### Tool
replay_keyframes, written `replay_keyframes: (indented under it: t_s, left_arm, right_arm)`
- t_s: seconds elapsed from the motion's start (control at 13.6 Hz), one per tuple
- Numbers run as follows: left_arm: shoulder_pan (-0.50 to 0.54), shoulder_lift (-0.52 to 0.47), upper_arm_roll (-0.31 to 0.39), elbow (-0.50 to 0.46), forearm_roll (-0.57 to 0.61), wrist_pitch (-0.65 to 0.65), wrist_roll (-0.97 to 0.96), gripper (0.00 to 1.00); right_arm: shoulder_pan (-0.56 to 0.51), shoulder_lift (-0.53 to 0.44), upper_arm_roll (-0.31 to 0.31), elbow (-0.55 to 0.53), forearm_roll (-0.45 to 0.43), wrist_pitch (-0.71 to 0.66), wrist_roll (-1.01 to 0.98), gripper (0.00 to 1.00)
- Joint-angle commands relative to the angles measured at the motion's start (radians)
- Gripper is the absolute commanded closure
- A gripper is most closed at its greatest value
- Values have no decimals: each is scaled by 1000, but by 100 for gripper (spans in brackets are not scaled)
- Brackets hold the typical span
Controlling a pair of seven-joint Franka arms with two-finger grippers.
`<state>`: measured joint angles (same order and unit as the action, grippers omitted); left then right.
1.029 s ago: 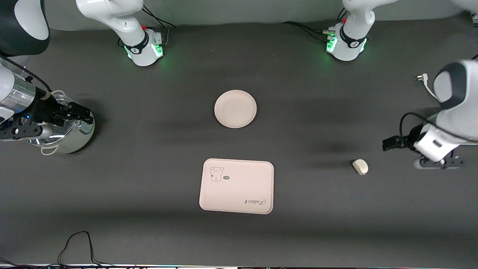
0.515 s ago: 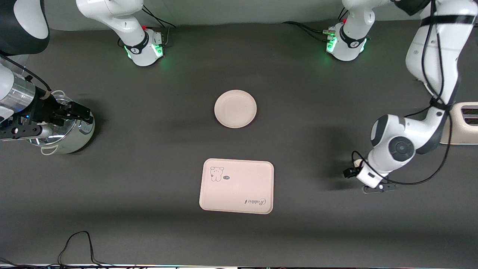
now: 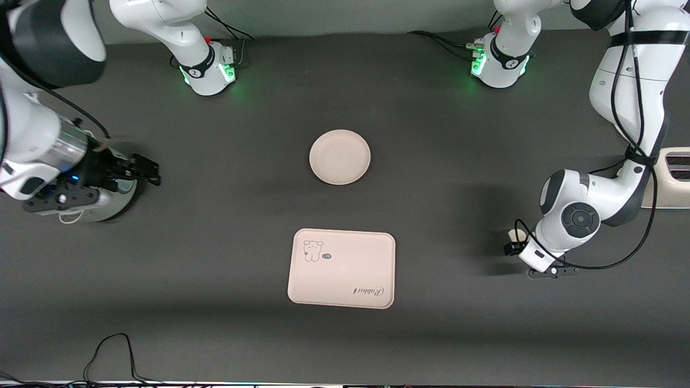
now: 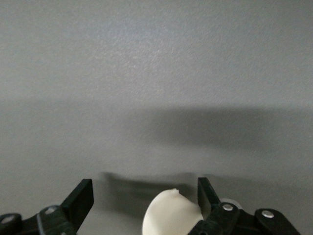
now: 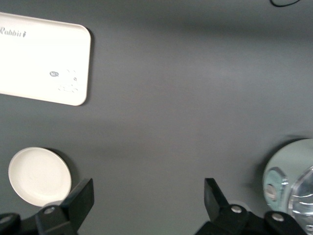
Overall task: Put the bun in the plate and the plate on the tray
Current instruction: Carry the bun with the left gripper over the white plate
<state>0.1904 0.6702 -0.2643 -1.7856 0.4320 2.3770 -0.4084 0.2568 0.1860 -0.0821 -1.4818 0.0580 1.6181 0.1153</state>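
The bun (image 3: 512, 235) is a small off-white lump near the left arm's end of the table, mostly covered by the left arm's hand. In the left wrist view the bun (image 4: 171, 215) lies between the fingers of my left gripper (image 4: 146, 196), against one finger and apart from the other. My left gripper (image 3: 515, 243) is open, low around the bun. The round cream plate (image 3: 339, 157) sits mid-table, with nothing on it. The pinkish tray (image 3: 342, 268) lies nearer the camera than the plate. My right gripper (image 3: 148, 171) is open and holds nothing, beside a pale pot.
A pale pot (image 3: 116, 202) with a clear lid stands at the right arm's end of the table, also visible as the pot (image 5: 293, 181) in the right wrist view. A cream toaster (image 3: 671, 178) sits at the left arm's end. A black cable (image 3: 113, 345) loops at the table's front edge.
The left arm has swung down from beside the bun onto it, its fingers now around it. The right arm has shifted a little from over the pot toward the table's middle.
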Motion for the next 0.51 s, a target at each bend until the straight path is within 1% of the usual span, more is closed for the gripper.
replay_keyframes:
  t_s: [0.0, 0.15, 0.22, 0.37, 0.44]
  left_arm:
    - [-9, -53, -6, -44, 14, -65, 1, 4]
    - [-9, -96, -7, -98, 8, -62, -1, 5]
    - [-11, -100, -7, -101, 5, -59, -1, 8]
    - [-9, -95, -7, -104, 4, -55, -3, 26]
    - [-8, -96, -7, -107, 4, -53, -4, 39]
  right_arm:
    - [41, 166, -7, 165, 9, -9, 81, 0]
    - [36, 203, -7, 248, 40, -9, 76, 0]
    - [39, 216, -7, 273, 45, -9, 81, 0]
    - [41, 228, -5, 275, 46, -7, 80, 0]
    - [41, 236, -5, 281, 46, -7, 77, 0]
